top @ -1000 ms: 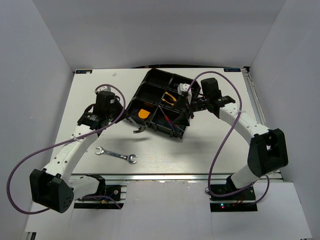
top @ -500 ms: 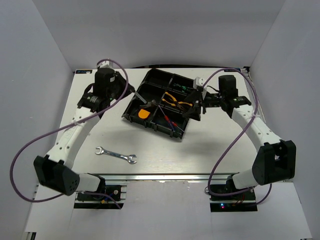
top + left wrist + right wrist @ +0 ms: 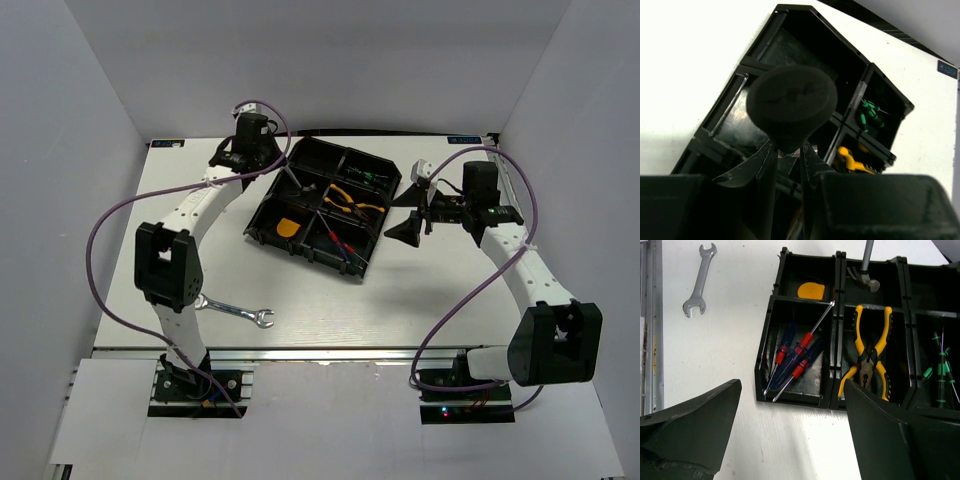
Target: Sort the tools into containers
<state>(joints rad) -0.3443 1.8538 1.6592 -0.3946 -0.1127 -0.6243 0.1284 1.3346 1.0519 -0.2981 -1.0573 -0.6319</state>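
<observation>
The black organizer tray [image 3: 262,215] lies at the table's middle back. My left gripper [image 3: 281,168] is over its far left side, shut on the hammer [image 3: 298,183]. The hammer's black handle end [image 3: 790,100] points at the left wrist camera. Its head [image 3: 867,283] hangs in the middle compartment beside the orange tape measure [image 3: 811,290]. Yellow-handled pliers [image 3: 871,352], red and blue screwdrivers [image 3: 797,357] and black-green screwdrivers [image 3: 940,372] lie in other compartments. The silver wrench [image 3: 232,311] lies on the table in front of the tray. My right gripper [image 3: 410,228] is open and empty, right of the tray.
White walls stand close on the left, back and right. A metal rail [image 3: 651,325] runs along the table's near edge. Purple cables loop from both arms. The left arm's elbow [image 3: 165,265] stands just behind the wrench.
My left gripper carried the hammer from the tray's near left corner to its far left side. My right gripper drew back to the right, away from the tray.
</observation>
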